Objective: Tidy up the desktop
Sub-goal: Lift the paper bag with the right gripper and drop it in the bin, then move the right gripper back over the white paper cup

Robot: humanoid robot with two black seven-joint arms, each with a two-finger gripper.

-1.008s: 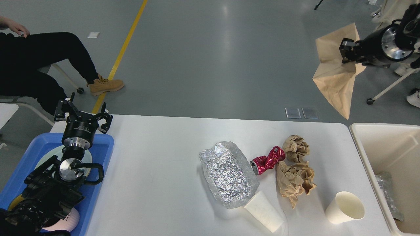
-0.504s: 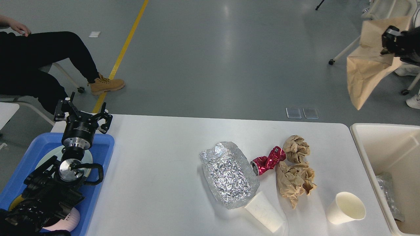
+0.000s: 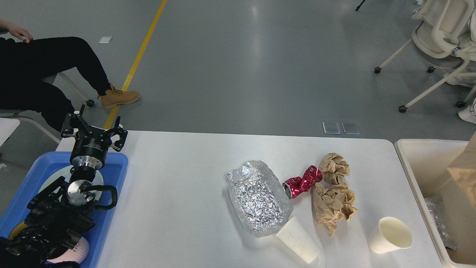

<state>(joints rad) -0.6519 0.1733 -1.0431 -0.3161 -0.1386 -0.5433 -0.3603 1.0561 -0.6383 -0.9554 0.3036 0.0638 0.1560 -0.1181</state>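
The white desktop (image 3: 178, 186) carries a crumpled foil sheet (image 3: 258, 197), a crushed red can (image 3: 303, 182), two wads of brown paper (image 3: 334, 167) (image 3: 333, 206), a paper cup on its side (image 3: 299, 245) and an upright paper cup (image 3: 390, 235). My left gripper (image 3: 95, 127) hangs open and empty over the far edge of the blue tray (image 3: 117, 163). The right gripper is out of view. A brown paper bag (image 3: 466, 175) shows at the right edge, over the cream bin (image 3: 416, 163).
Plates and a pink-and-white bowl lie in the blue tray under my left arm. Crumpled clear plastic sits inside the bin. A seated person's legs (image 3: 55, 70) are at far left, and wheeled chairs (image 3: 438, 33) at far right.
The right arm carried the brown paper bag rightward and left the view; the bag now sits lower, over the bin. The left arm has not moved.
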